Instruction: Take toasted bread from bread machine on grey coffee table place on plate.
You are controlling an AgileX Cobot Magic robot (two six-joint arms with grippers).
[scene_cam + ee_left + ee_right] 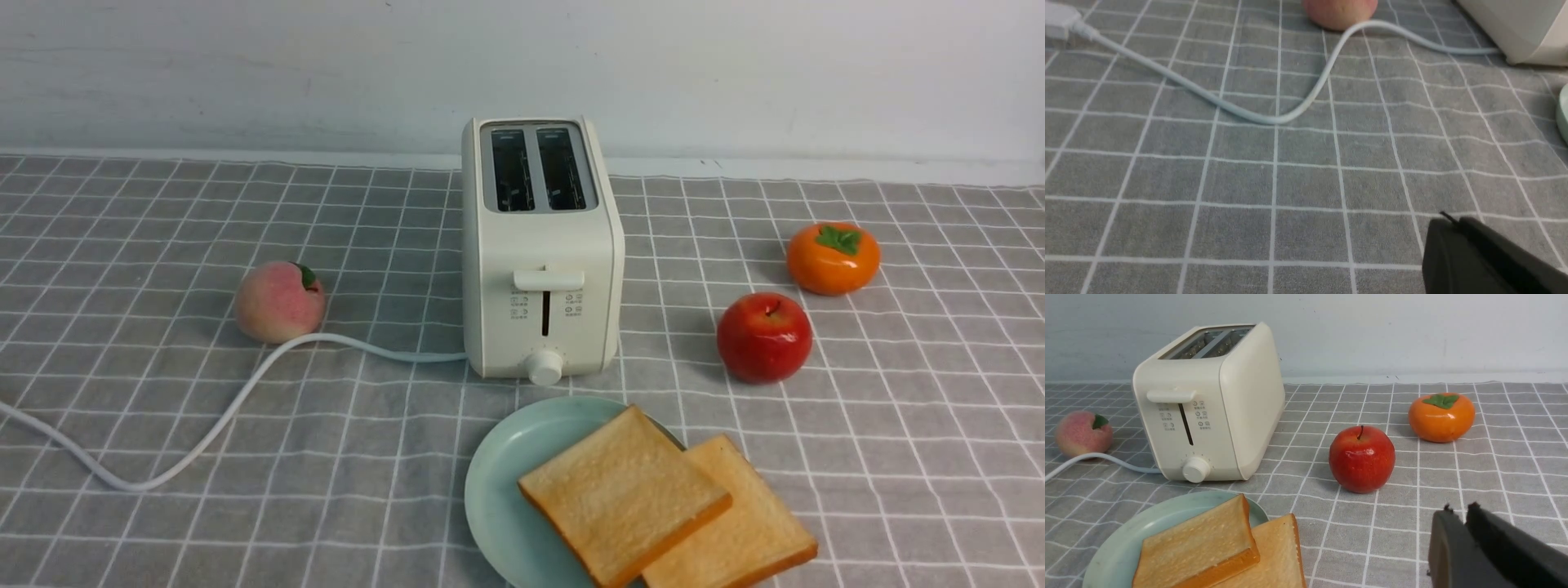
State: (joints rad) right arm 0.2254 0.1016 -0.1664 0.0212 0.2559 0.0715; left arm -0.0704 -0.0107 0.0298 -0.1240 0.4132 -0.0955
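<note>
The jaws of the left gripper (1453, 222) are pressed together with nothing between them, low over bare cloth near the white cord (1274, 118); those of the right gripper (1457, 510) stand a narrow slit apart and hold nothing, hovering over the table well short of the apple (1361, 458). Both slices of toast (624, 494) lie on the green plate (498, 482), the left one overlapping the right, which hangs partly over the plate's rim. The toaster (540, 249) stands just behind the plate on the grey checked table (163, 523), both slots empty and its lever up. By the look of it the task is at its close: nothing is left to lift out, and the only move that might remain is pulling the arms clear, or nudging the overhanging slice further onto the plate. Counted: two slices, one plate, one toaster, one apple, one peach (279, 300), one persimmon (833, 257).
</note>
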